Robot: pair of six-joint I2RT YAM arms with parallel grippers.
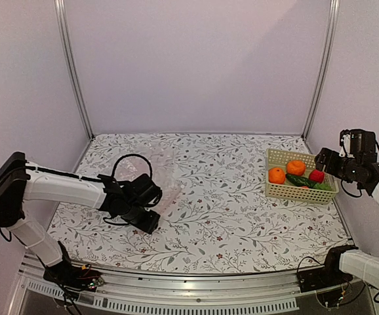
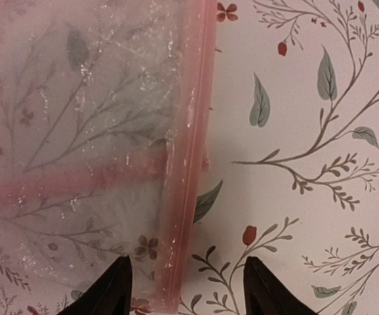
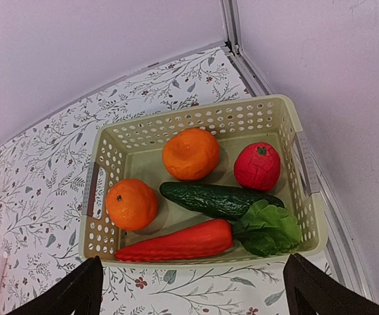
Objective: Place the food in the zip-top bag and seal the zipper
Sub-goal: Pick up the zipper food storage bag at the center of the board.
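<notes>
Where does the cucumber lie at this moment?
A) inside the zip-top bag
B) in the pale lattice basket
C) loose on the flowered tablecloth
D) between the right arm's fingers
B: the cucumber lies on the floor of the basket, between an orange and the carrot.

1. Two oranges: one orange (image 3: pixel 190 153) at 12 o'clock in the basket (image 3: pixel 196 115), the other orange (image 3: pixel 131 203) at 9 o'clock.
2. One dark green cucumber (image 3: pixel 219 200).
3. One red fruit (image 3: pixel 257 165).
4. One red-orange carrot (image 3: pixel 176 243).
5. One green leafy top on the carrot.
6. One pale lattice basket.
7. One clear zip-top bag (image 2: pixel 78 131) with one pink zipper strip (image 2: pixel 186 164).
8. Two robot arms: left arm (image 1: pixel 65 187), right arm (image 1: pixel 366 167).
</notes>
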